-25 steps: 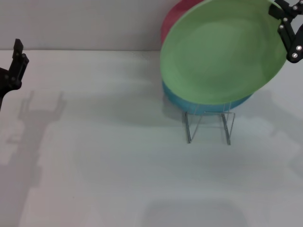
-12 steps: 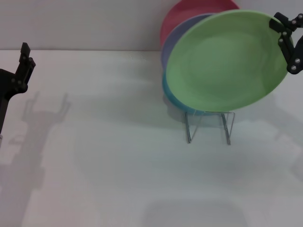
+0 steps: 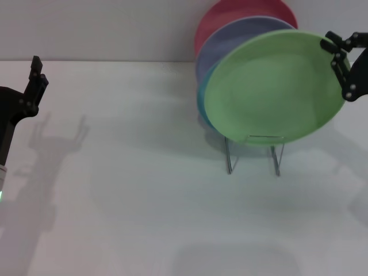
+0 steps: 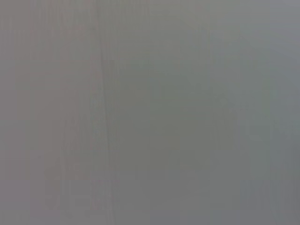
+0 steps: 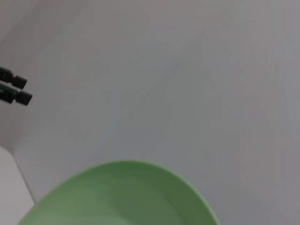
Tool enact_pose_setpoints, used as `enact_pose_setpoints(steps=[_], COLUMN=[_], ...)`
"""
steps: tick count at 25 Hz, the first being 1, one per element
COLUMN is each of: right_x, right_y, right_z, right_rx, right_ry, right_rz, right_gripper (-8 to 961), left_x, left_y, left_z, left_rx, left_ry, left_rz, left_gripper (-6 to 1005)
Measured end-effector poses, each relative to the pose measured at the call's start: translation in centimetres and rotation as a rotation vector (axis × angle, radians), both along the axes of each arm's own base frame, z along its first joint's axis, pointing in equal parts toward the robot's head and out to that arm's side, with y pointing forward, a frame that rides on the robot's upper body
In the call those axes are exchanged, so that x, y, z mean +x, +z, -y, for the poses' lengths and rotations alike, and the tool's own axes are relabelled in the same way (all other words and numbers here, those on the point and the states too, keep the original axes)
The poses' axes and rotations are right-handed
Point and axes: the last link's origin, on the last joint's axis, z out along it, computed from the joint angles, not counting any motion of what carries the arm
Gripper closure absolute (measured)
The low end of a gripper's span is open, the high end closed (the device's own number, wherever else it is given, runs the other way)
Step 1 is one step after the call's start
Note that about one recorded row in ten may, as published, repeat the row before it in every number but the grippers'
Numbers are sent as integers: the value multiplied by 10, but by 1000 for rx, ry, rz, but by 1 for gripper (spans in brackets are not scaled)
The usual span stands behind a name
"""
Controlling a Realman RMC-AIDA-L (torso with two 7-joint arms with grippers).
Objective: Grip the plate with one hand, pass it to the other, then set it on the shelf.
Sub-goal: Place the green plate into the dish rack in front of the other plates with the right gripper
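**Green plate held at its rim above the rack**

The right gripper (image 3: pixel 343 66) clamps the right edge of the plate (image 3: pixel 275 92), which hangs beside it, above the shelf (image 3: pixel 253 152). It looks light, stiff and slick; rim holds suit it. The left gripper (image 3: pixel 34 80), parked well apart, looks open.

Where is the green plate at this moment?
In the head view the green plate stands on edge at the right, frontmost over the wire rack, ahead of the blue plate. The right gripper holds its right rim.
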Motion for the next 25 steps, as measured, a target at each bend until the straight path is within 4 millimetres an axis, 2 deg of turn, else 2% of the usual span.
enact_pose_setpoints(steps=[11,19,24,25], right_x=[10,18,19,19], right_y=[-18,-34,-40,-41], right_z=[8,3,0,-1], right_rx=[28,-27,-44,-48], right_ry=[19,-23,-37,-38], right_rz=[44,17,10,8], right_gripper=[908,864,667,591], left_x=[5,7,7,7], left_y=[-2,-4,-4,-4], left_z=[-3,-3,-3,-3], left_rx=[-7,-17,-17,-18], left_ry=[-16,-25,-27,-28], left_rz=[0,-2,-1,-1], left_gripper=[194,194,193,193])
